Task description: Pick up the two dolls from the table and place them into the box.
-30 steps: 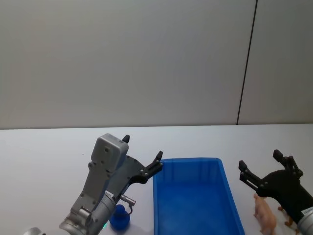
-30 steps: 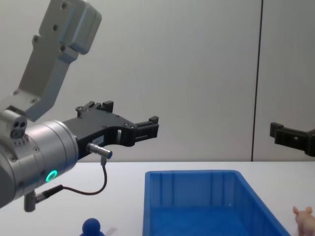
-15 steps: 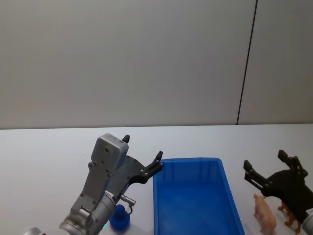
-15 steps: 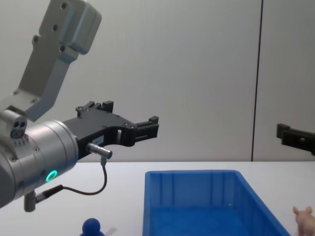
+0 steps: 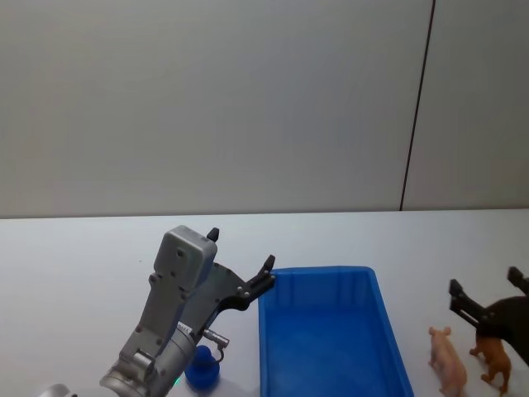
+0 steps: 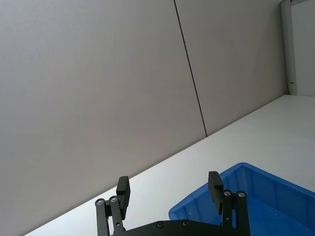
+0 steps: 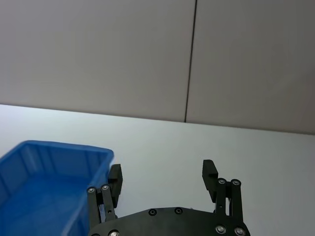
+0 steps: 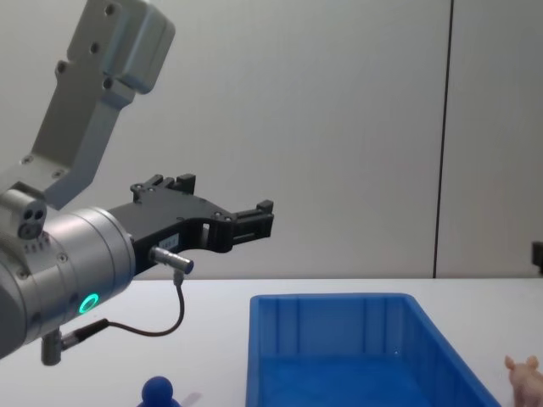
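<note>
Clock positions are read in the head view, centred on the large bright blue rectangular plastic bin with ribbed walls [image 5: 318, 271], with 6 o'clock toward the robot.

1. Small dark blue figure with a round ball-like head [image 5: 201, 368]: stands on the plain white flat tabletop [image 5: 74, 256] at 8 o'clock, just beside the bin's left wall and under the left arm.
2. Small brown four-legged animal figurine [image 5: 496, 361]: stands on the tabletop at 4 o'clock, apart from the bin. A small pink pig figurine [image 5: 446, 362] stands between it and the bin.
3. Right gripper [image 5: 486, 283]: held at 3 o'clock, over the brown figurine, claw spread wide.
4. Left gripper [image 5: 240, 249]: held above the tabletop at 10 o'clock, by the bin's far left corner, claw spread wide.
5. Grey wall panels [image 5: 207, 99]: stand at 12 o'clock, beyond the tabletop's far edge
</note>
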Controlling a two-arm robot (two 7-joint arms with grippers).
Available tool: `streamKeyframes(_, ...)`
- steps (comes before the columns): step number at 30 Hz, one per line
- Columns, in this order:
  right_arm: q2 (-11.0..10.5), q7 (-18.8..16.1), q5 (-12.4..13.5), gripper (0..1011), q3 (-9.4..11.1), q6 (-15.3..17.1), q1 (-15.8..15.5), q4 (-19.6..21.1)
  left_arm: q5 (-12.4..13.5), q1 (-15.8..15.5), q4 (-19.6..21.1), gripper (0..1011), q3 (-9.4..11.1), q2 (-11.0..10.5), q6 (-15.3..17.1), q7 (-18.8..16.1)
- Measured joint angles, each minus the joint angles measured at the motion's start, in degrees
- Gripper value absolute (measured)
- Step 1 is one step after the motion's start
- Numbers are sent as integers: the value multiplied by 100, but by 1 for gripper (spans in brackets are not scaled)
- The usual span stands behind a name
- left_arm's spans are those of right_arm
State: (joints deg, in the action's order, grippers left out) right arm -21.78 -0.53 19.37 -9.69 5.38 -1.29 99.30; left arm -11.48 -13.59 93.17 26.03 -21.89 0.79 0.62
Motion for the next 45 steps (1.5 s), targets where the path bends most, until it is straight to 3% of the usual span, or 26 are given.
streamKeyframes(11,-88,279,57,1001,136,492,-34,-112,0,0,0,1001,0,0,0,0)
streamKeyframes(23,-44,496,48,1001,162,947,-49,-285,0,0,0,1001,0,0,0,0)
streamKeyframes(37,57,498,-16,1000,110,1202,-63,-539,0,0,0,1001,0,0,0,0)
streamKeyframes(45,117,463,-55,819,77,1278,-60,-700,0,0,0,1001,0,0,0,0)
